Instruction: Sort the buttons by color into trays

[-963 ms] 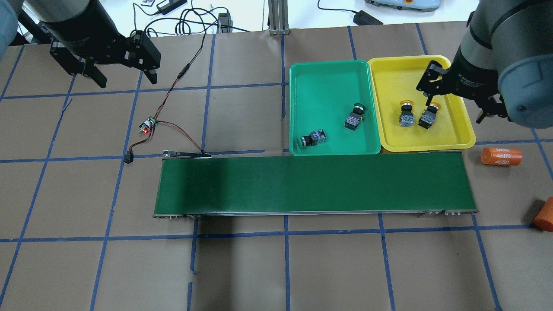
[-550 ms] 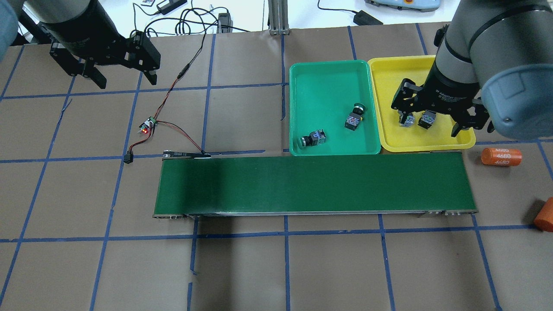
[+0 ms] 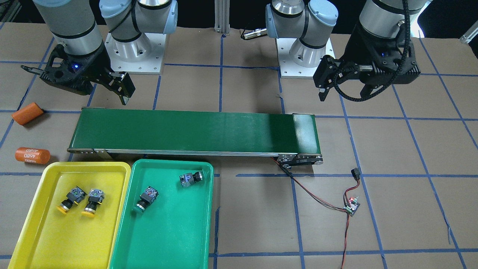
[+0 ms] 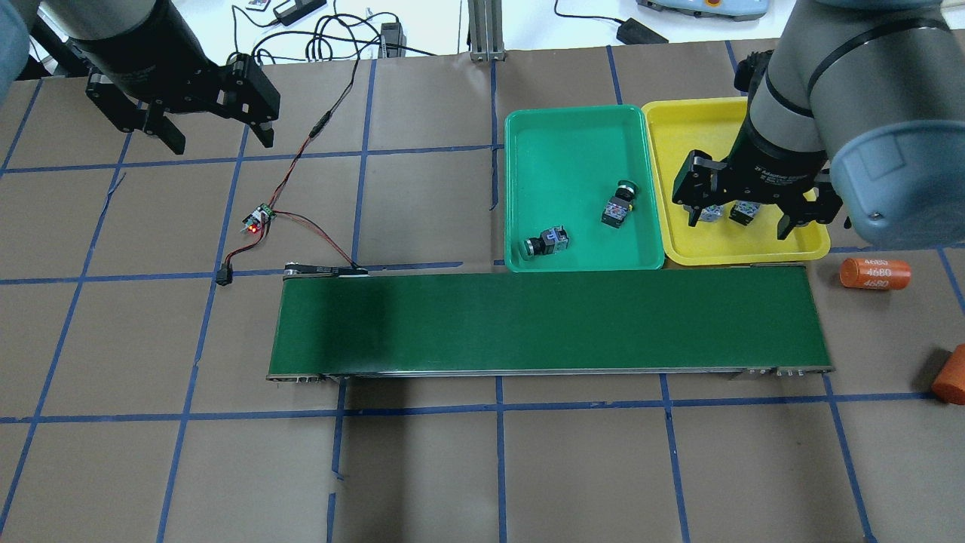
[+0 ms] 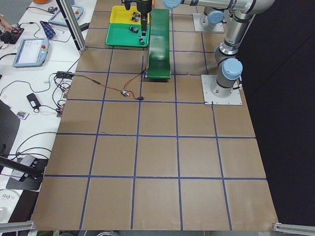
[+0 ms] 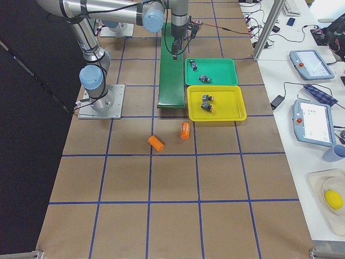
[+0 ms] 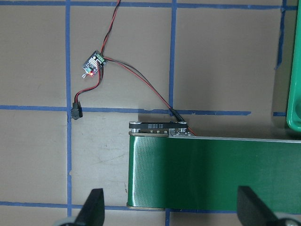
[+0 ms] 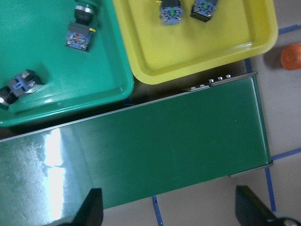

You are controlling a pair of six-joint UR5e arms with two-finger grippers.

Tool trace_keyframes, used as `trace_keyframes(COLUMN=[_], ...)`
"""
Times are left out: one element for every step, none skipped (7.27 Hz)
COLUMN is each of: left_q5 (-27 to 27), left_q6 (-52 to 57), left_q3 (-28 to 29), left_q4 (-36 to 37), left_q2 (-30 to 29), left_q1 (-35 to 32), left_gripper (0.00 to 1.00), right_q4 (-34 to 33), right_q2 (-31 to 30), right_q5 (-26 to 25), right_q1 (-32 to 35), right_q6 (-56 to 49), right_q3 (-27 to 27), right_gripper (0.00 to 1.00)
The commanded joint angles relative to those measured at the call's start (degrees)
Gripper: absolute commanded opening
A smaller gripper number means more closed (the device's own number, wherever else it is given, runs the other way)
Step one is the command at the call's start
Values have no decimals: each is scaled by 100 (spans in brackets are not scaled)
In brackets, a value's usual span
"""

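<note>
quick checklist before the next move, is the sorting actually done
1. Both yellow buttons lie in the yellow tray: ok.
2. Both green buttons lie in the green tray: ok.
3. No button on the conveyor belt: ok.
4. Right gripper open, holding nothing: ok.
5. Left gripper open, holding nothing: ok.
6. Belt stopped: cannot tell.
</note>
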Motion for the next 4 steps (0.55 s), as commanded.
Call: trace_keyframes(left_q5=[6, 6, 6, -2], left_q6=[-3, -3, -3, -3], left_q3=[-8, -17, -8, -8], left_q4=[0, 0, 0, 0], left_q2=[0, 0, 0, 0], left_q1=[0, 0, 0, 0], left_gripper=[100, 100, 100, 100], right_q4=[317, 468, 730, 837], right_q2=[-206, -295, -296, -287], right_q5=[1073, 1035, 930, 433], right_q1=[3, 4, -23, -5], right_q6=[-544, -753, -938, -1210], right_q3=[-14, 56, 48, 48], right_gripper=[100, 100, 100, 100])
